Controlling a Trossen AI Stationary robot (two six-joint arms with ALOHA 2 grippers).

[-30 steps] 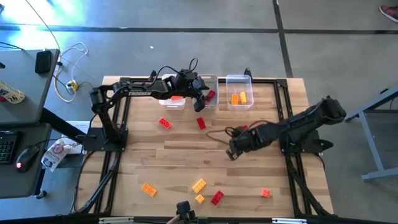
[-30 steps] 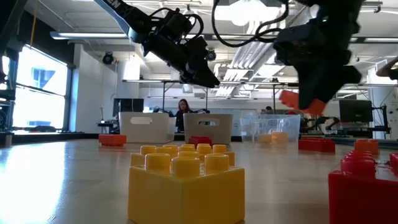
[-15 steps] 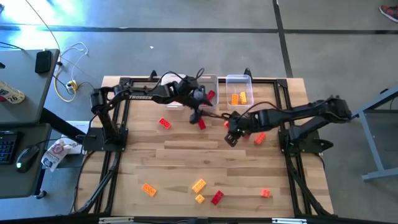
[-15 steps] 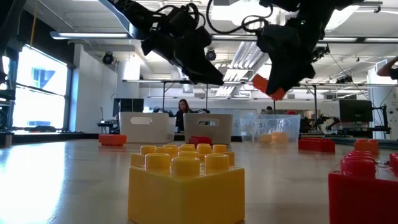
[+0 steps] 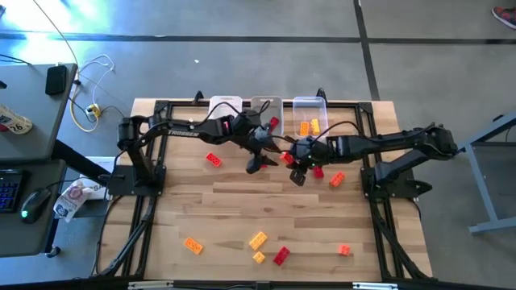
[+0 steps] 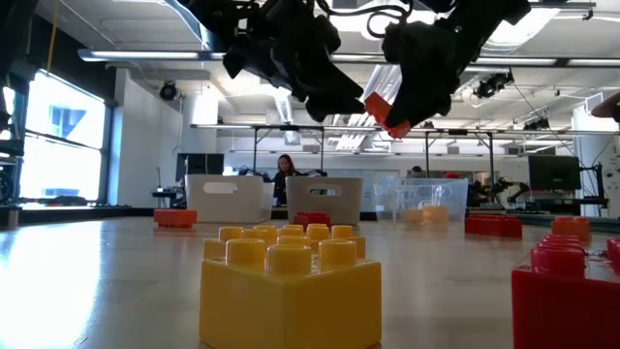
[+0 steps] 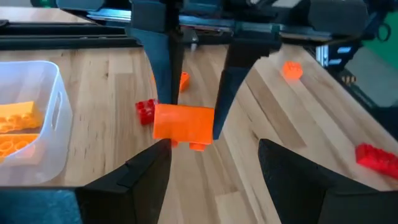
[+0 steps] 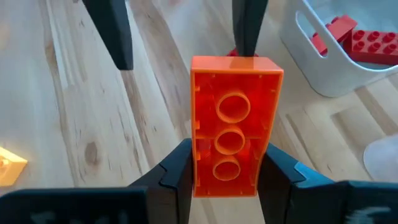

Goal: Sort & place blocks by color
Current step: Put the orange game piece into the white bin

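Between my right end effector [image 8: 225, 168]'s fingers sits an orange brick [image 8: 233, 124], pinched by its long sides. Over the last second I have carried it from mid-counter [image 5: 242, 201] toward the bins, and a handover to my left end effector comes next, I judge. My left end effector [image 5: 256, 161], spread wide and empty, has swung in just beside it, almost touching.

Bright, even ceiling light — window glare at the low view's edge, arms silhouetted.
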